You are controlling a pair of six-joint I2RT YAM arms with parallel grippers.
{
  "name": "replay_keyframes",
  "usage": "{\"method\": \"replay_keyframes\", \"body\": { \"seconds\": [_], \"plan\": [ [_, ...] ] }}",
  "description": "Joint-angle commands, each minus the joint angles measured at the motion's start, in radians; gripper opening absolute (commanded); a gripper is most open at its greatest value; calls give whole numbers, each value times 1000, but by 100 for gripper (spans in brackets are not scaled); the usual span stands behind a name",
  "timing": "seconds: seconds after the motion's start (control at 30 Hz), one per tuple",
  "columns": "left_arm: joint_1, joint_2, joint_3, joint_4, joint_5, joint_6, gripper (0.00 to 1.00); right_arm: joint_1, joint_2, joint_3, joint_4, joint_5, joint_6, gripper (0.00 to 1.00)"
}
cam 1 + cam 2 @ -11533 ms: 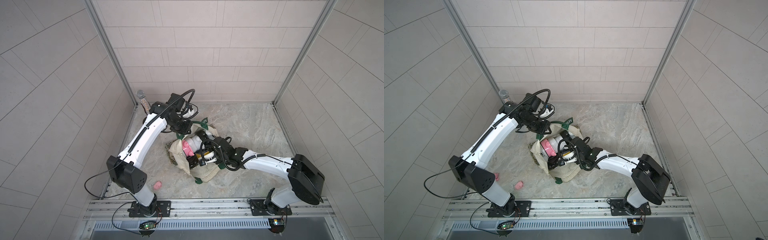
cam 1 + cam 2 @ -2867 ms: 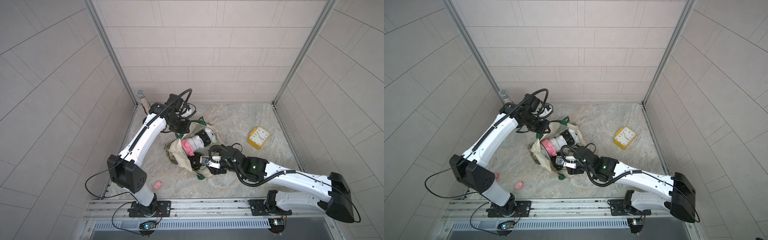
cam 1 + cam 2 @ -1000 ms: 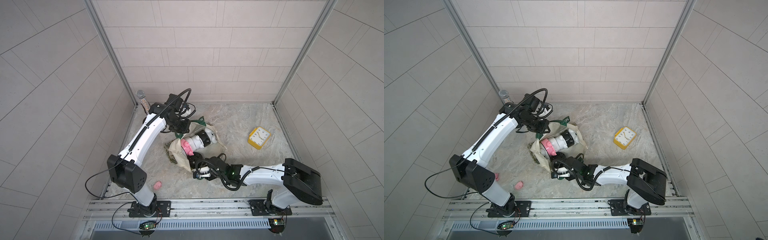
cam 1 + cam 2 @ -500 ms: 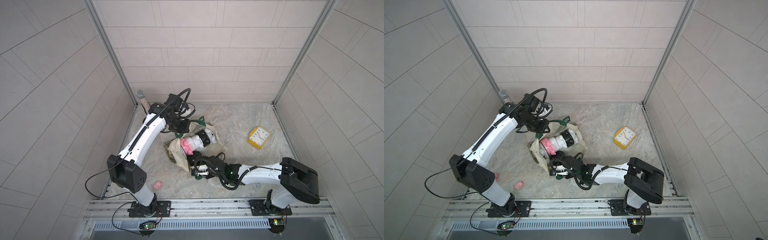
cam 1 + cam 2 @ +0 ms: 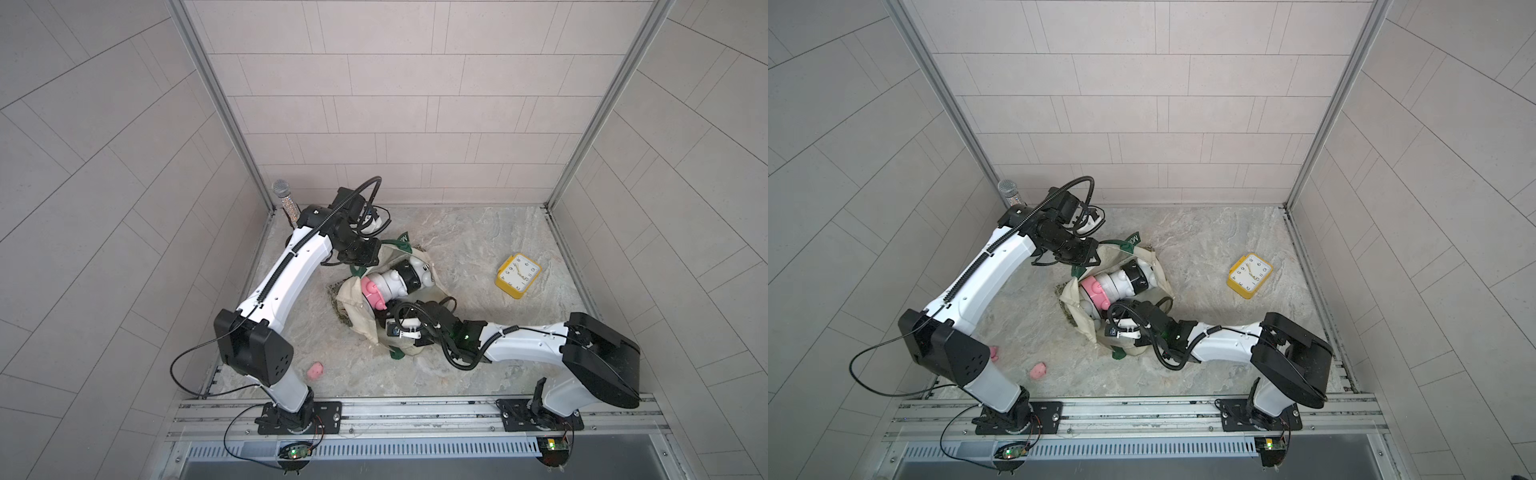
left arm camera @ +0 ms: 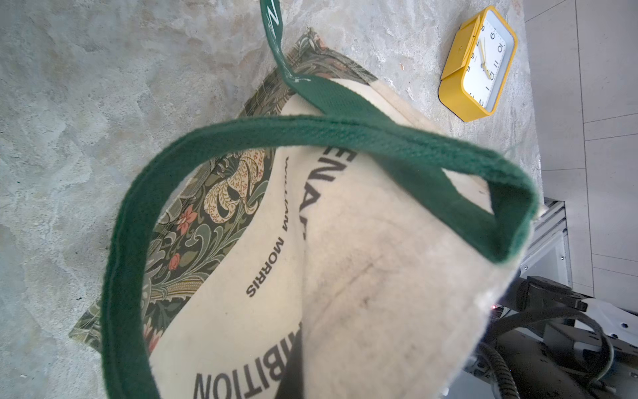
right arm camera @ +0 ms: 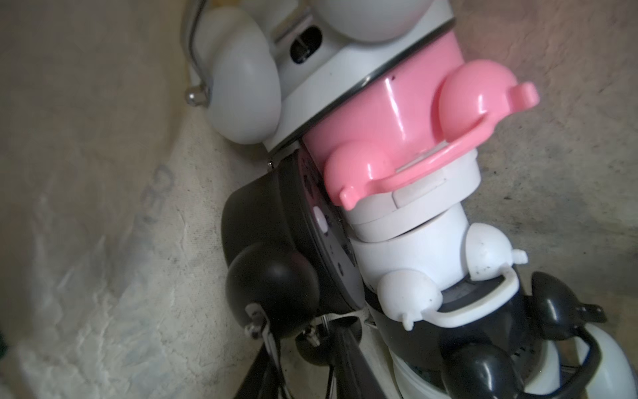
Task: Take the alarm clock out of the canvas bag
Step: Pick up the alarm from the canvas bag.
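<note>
The right pincer (image 5: 383, 323) is poked into the mouth of the canvas bag (image 5: 356, 322), which lies on its side. It has little room in there: cream cloth is close on one side, and a pile of alarm clocks (image 5: 395, 282) fills the rest. I cannot tell how wide its jaws stand, or if they hold anything. The black clock (image 7: 272, 241) is nearest to it. The white clock (image 7: 414, 262) and the pink clock (image 7: 397, 114) are stacked just past that.

The left pincer (image 5: 366, 259) is closed tight on the green strap (image 6: 310, 134) and holds the bag's far edge up.

Around the bag there is open floor (image 5: 457, 245). A yellow clock (image 5: 518, 276) lies out there, well apart from the bag, near the right wall (image 5: 623, 249).
</note>
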Motion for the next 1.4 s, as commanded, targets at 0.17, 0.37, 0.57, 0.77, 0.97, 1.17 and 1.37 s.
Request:
{"method": "replay_keyframes", "body": {
  "seconds": [0.17,0.37,0.57,0.77,0.97,1.17,1.37],
  "plan": [
    [3,-33,44,-2,39,-11,0,-13,23,13,87,-1,-12,26],
    [3,-32,52,-13,36,-6,0,-19,48,44,68,-20,-25,22],
    [3,-35,59,-19,34,-2,0,-17,10,54,-6,-64,-66,15],
    [3,-35,54,-14,35,-5,0,-15,-77,30,-31,-94,-62,7],
    [2,-39,43,-6,36,-8,0,-8,-154,8,-47,-81,-43,0],
    [4,-41,31,-1,34,-11,0,1,-231,30,-140,-69,-30,0],
    [4,-38,22,7,38,-15,0,12,-300,62,-255,-69,-26,0]
  ]
}}
